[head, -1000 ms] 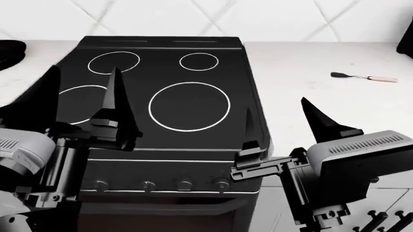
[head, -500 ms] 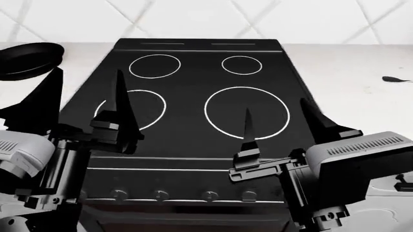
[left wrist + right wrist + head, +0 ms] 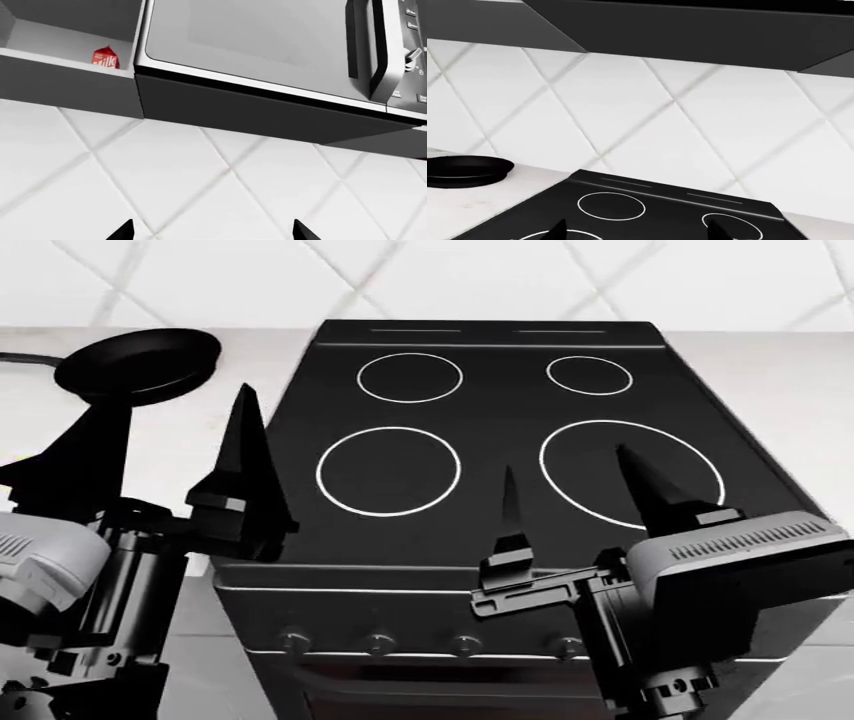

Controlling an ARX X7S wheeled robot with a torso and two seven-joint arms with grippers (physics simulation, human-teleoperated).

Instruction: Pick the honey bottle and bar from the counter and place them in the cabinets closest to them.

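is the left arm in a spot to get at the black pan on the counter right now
Probably yes. The pan sits on the counter left of the stovetop, beyond the open, empty left end effector, with nothing between them. It would likely need to extend forward.

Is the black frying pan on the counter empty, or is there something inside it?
Empty, as far as visible. In the head view the frying pan sits on the counter left of the stovetop, its inside plain black; the right wrist view shows only part of it.
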